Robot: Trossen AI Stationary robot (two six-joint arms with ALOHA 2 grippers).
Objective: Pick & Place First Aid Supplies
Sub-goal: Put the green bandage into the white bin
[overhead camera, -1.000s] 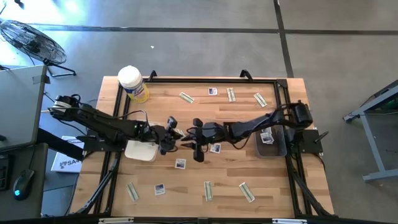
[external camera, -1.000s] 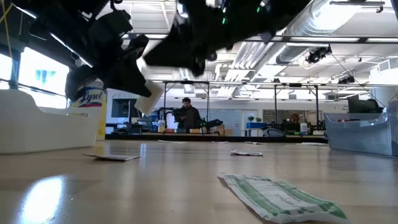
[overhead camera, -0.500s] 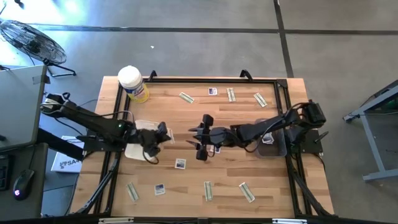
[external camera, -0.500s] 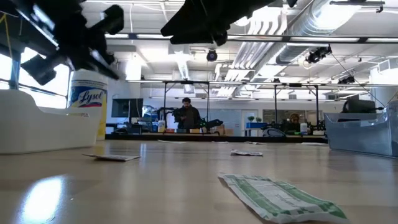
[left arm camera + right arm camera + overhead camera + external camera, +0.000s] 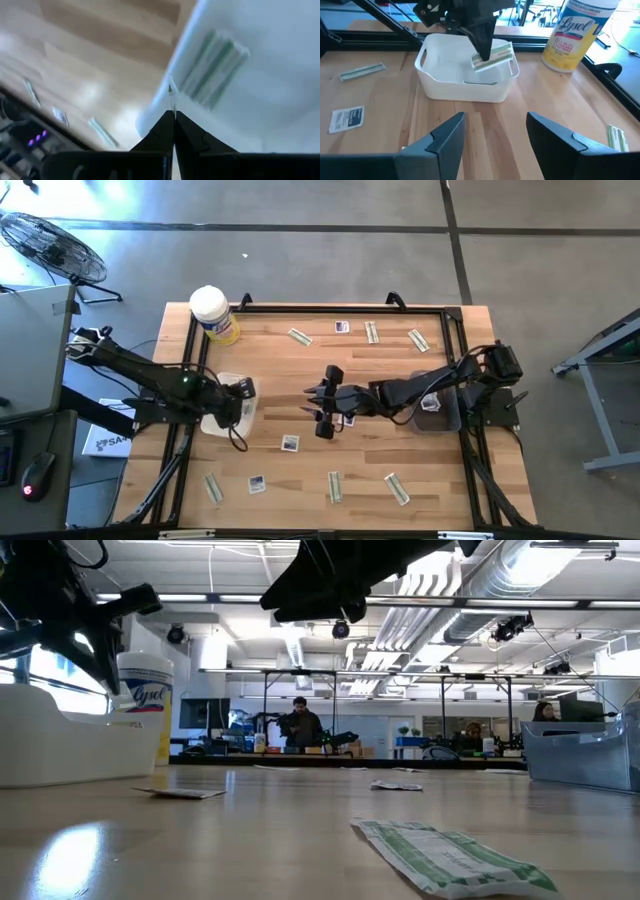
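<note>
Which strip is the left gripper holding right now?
Find the white bin on the table's left half, near the yellow canister. The left gripper hangs over it, shut on a green-striped strip, the only strip in the air.

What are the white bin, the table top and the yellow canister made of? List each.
White bin: likely plastic, smooth, glossy, rounded moulded rim.
Table top: wood, visible grain and plank seams, light sheen.
Yellow canister: probably plastic with a printed label and white lid.

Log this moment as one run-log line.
left tool: shut on strip, over white bin | right tool: open, mid-table, holding nothing
</note>
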